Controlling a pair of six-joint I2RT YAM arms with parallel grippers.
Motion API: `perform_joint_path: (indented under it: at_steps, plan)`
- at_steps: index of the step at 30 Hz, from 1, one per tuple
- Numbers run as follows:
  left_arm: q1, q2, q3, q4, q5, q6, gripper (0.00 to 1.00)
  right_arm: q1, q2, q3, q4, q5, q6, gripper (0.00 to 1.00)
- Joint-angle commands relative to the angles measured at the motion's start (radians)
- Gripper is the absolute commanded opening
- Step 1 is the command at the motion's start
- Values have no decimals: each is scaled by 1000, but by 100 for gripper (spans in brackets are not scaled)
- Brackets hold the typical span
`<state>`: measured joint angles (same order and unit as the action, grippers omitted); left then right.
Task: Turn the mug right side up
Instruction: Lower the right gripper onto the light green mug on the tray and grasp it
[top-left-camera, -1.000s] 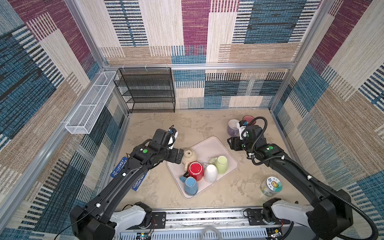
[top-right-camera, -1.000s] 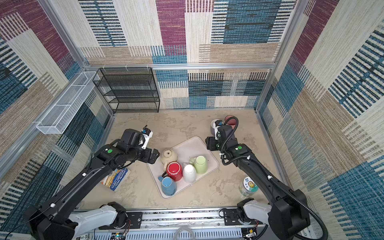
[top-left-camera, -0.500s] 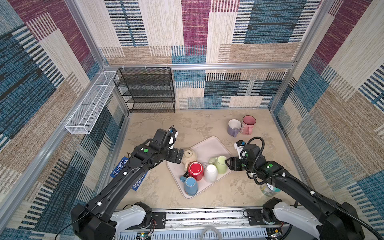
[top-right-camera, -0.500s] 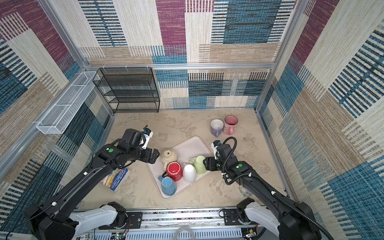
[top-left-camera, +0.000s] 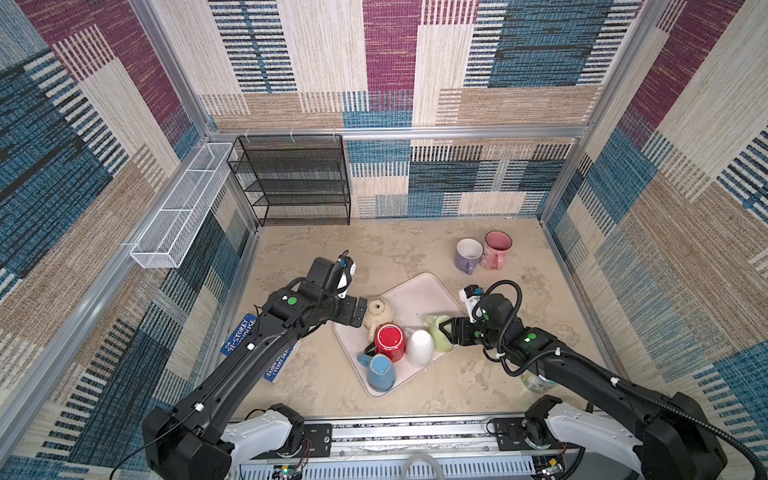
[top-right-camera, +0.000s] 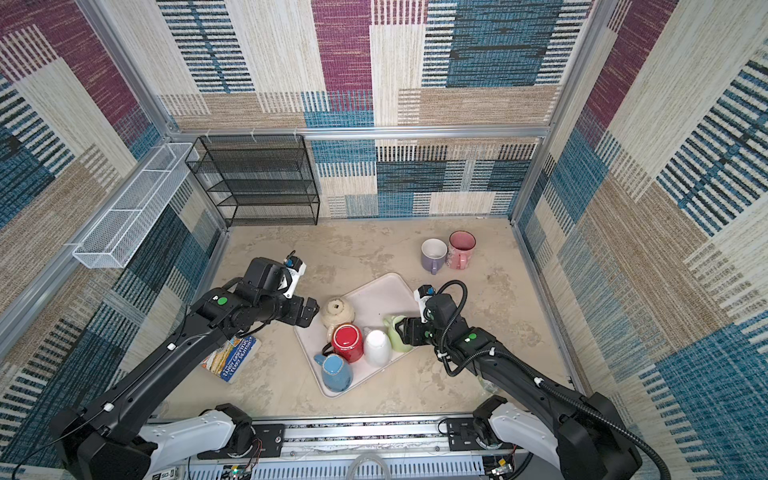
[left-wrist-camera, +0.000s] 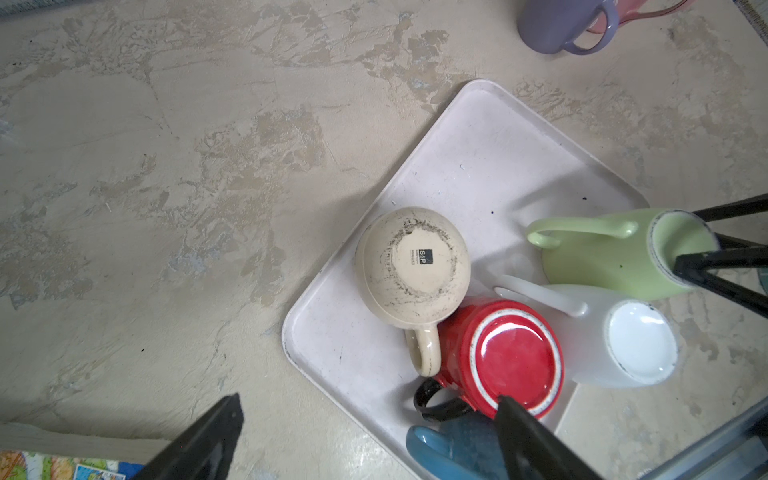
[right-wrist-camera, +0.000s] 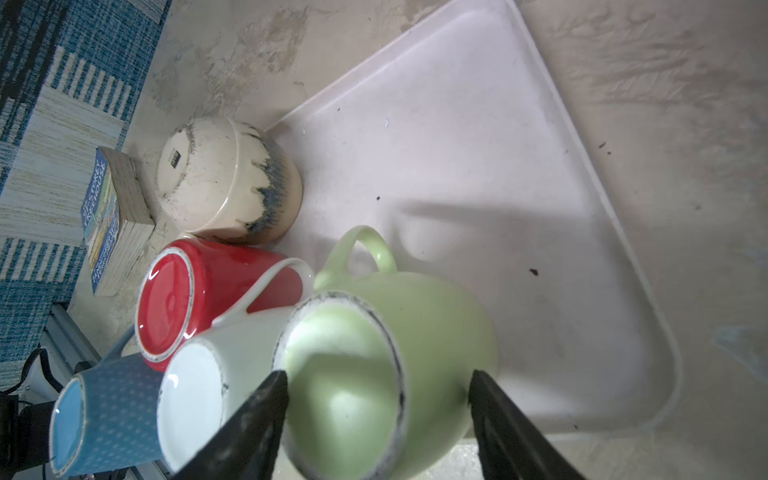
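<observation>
On the near right part of the pale tray (top-left-camera: 415, 291) the green mug (top-left-camera: 434, 338) stands mouth down. Its base is uppermost and its handle points toward the tray's bare middle, away from the arm. The white mug (top-left-camera: 419, 347) sits just beside it. Past that are the red mug (top-left-camera: 390, 341), the blue mug (top-left-camera: 379, 372) and the beige mug (top-left-camera: 378, 311), all base up.

The right gripper (right-wrist-camera: 378, 376) reaches in from the right with its jaws spread, one finger on each side of the green mug near its base. I cannot tell whether the pads press the glaze, and no firm clamp shows. The mug's long axis runs roughly upright and crosswise to the fingers, so a squeeze here followed by a roll of the wrist looks like what would bring the mouth up. The finger on the white mug's side has little room.

The left gripper (top-left-camera: 358, 312), jaws wide apart and holding nothing, hovers across the tray beside the beige mug, so the right arm is clearly nearer. A purple mug (top-left-camera: 468, 254) and a pink mug (top-left-camera: 496, 248) stand mouth up, close together at the back.
</observation>
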<state>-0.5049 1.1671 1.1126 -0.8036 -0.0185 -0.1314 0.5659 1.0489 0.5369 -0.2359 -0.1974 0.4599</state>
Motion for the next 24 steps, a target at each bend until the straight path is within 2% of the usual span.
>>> perform_joint_path:
  at_steps: [1,8,15,24]
  plan:
    - [0,6,1,-1,5,21,100,7,8,-10,33,-20,20,69]
    - [2,15,2,-3,5,21,100,8,74,19,50,-15,7,67]
    - [2,25,6,-3,10,21,100,8,111,45,23,83,-13,69]
    - [1,29,6,-3,13,15,100,6,224,175,-30,209,-80,73]
